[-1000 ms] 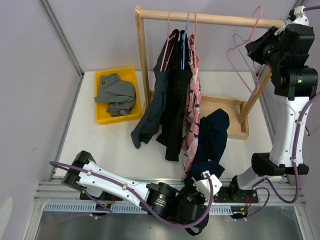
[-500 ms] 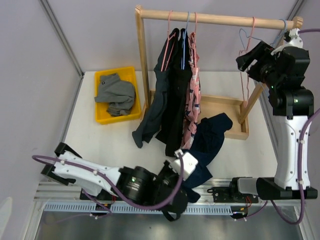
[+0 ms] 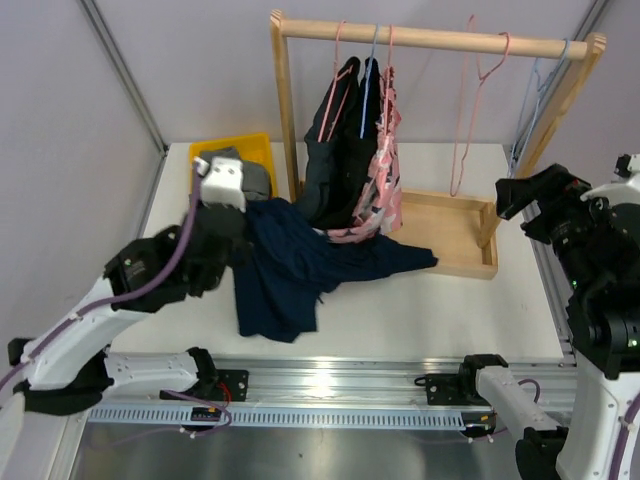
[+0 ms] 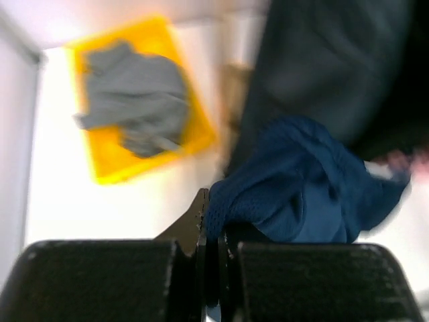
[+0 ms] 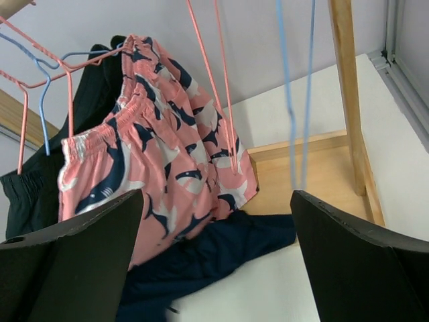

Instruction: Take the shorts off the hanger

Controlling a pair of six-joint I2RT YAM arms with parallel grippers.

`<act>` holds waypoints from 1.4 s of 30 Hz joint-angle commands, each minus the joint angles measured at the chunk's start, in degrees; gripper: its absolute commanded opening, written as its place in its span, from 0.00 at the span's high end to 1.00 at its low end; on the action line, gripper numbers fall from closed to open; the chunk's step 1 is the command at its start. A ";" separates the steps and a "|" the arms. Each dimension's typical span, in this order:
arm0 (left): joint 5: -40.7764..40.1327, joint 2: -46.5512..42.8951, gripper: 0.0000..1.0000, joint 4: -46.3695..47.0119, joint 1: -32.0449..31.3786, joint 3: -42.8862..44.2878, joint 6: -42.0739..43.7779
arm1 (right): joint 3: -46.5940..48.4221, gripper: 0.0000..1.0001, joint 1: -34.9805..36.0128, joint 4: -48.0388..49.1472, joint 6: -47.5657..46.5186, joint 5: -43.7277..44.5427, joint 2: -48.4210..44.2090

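Left jaws clenched on the navy shorts (image 3: 290,265), which hang in the air above the bench (image 3: 450,310) off any hanger, one end reaching toward the wooden base (image 3: 455,235) of the rack (image 3: 420,38). Right jaws released wide, holding nothing, beside the rack's right post. Grey shorts (image 3: 248,175) sit in the yellow bin (image 3: 235,143); pink patterned shorts (image 5: 154,161) and two dark pairs (image 3: 335,150) hang on hangers from the rack.

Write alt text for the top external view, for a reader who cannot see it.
The left tool grips navy shorts in the air above a white table, one end near the wooden rack's base. Pink patterned shorts and two dark pairs hang on the rack beside two empty hangers; grey shorts lie in a yellow bin.
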 commanded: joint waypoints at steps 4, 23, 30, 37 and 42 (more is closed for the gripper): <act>11.98 7.54 1.00 13.56 23.27 10.38 20.21 | -4.72 0.01 -0.06 -2.71 -0.20 0.90 -2.73; 18.77 37.95 1.00 16.81 54.84 56.26 17.40 | -18.96 0.01 -0.06 1.50 0.16 -3.30 -9.15; 12.17 32.71 1.00 29.09 55.37 53.91 16.69 | -25.64 0.01 -0.06 6.86 0.60 -5.60 -10.82; 8.74 27.43 1.00 38.17 55.28 52.58 22.06 | -30.30 0.01 -0.06 10.82 1.74 -8.15 -10.91; 12.51 31.19 1.00 40.27 55.28 55.55 23.91 | -30.30 0.01 -0.15 10.82 1.39 -9.03 -10.73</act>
